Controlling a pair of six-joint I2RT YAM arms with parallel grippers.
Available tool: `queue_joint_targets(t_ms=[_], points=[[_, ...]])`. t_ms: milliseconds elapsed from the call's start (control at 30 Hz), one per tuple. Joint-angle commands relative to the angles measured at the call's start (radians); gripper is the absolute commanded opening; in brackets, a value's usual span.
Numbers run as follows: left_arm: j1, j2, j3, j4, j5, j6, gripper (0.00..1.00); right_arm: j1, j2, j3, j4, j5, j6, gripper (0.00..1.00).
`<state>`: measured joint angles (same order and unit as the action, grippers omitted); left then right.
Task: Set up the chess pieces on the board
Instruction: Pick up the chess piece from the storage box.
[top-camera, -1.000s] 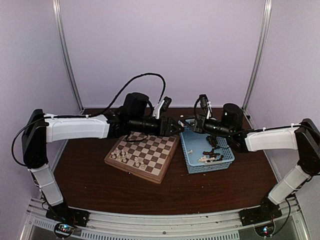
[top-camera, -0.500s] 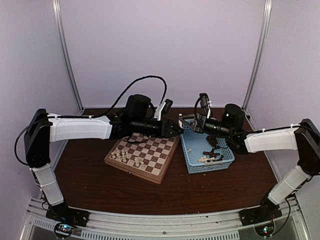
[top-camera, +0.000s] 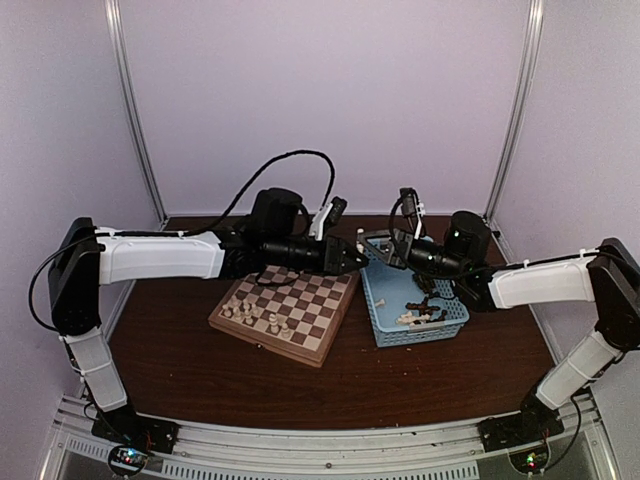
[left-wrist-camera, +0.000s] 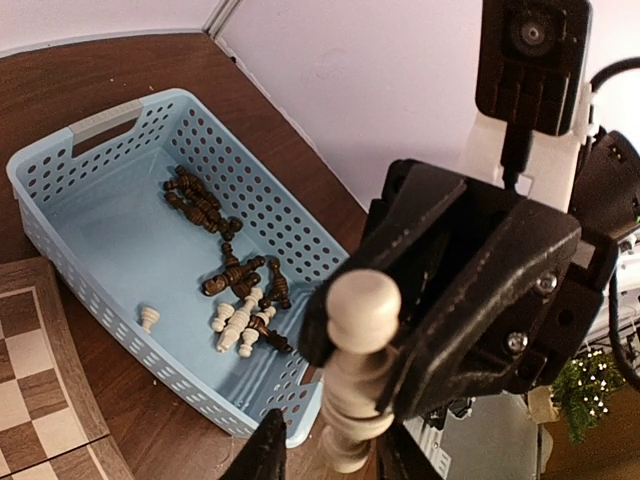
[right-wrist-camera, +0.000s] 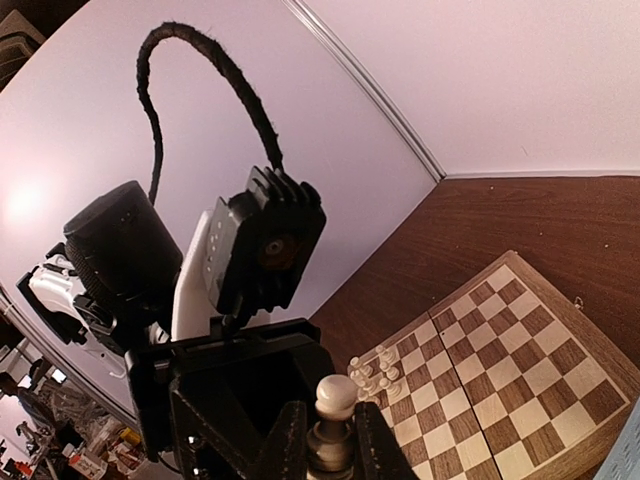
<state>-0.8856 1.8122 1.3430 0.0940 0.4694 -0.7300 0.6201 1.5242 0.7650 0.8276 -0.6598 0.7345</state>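
My right gripper (right-wrist-camera: 333, 440) is shut on a cream-white chess piece (right-wrist-camera: 335, 395) and holds it in the air between the board (top-camera: 290, 310) and the blue basket (top-camera: 415, 300). My left gripper (left-wrist-camera: 330, 455) faces it tip to tip. Its fingers (left-wrist-camera: 265, 450) are open and stand on either side of the base of that piece (left-wrist-camera: 362, 305), with a gap showing on one side. In the top view the left gripper (top-camera: 355, 258) and the right gripper (top-camera: 385, 252) meet. Several cream pieces (top-camera: 255, 315) stand on the board's left side.
The basket (left-wrist-camera: 120, 120) holds several dark brown pieces (left-wrist-camera: 200, 205) and a few cream ones (left-wrist-camera: 235, 325) lying loose. It sits right beside the board's right rim. Purple walls and metal posts close in the back and sides.
The left gripper has barely moved. The right arm has shifted slightly, and the two grippers now meet around the cream piece.
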Motion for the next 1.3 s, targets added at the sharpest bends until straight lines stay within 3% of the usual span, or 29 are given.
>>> queue_joint_targets(t_ms=[0, 233, 400, 633, 833, 1033, 1267], points=[[-0.003, 0.006, 0.022, 0.058, 0.002, 0.004, 0.32, 0.006, 0.0, -0.015, 0.055, -0.023, 0.013, 0.14], [-0.003, 0.006, 0.022, 0.064, 0.005, 0.011, 0.15, 0.007, 0.001, -0.018, 0.07, -0.029, 0.02, 0.15], [-0.003, -0.001, 0.018, 0.047, 0.007, 0.027, 0.08, 0.007, -0.006, -0.024, 0.053, -0.033, 0.001, 0.22], [-0.003, -0.039, 0.0, -0.045, 0.003, 0.125, 0.08, 0.006, -0.061, 0.005, -0.136, -0.058, -0.105, 0.47], [-0.003, -0.085, -0.024, -0.153, -0.002, 0.218, 0.08, 0.004, -0.143, 0.042, -0.357, -0.082, -0.196, 0.57], [-0.003, -0.13, -0.041, -0.267, 0.04, 0.343, 0.09, 0.004, -0.173, 0.219, -0.827, -0.138, -0.377, 0.49], [-0.003, -0.178, -0.043, -0.367, 0.105, 0.467, 0.09, 0.029, -0.179, 0.324, -1.09, -0.231, -0.493, 0.42]])
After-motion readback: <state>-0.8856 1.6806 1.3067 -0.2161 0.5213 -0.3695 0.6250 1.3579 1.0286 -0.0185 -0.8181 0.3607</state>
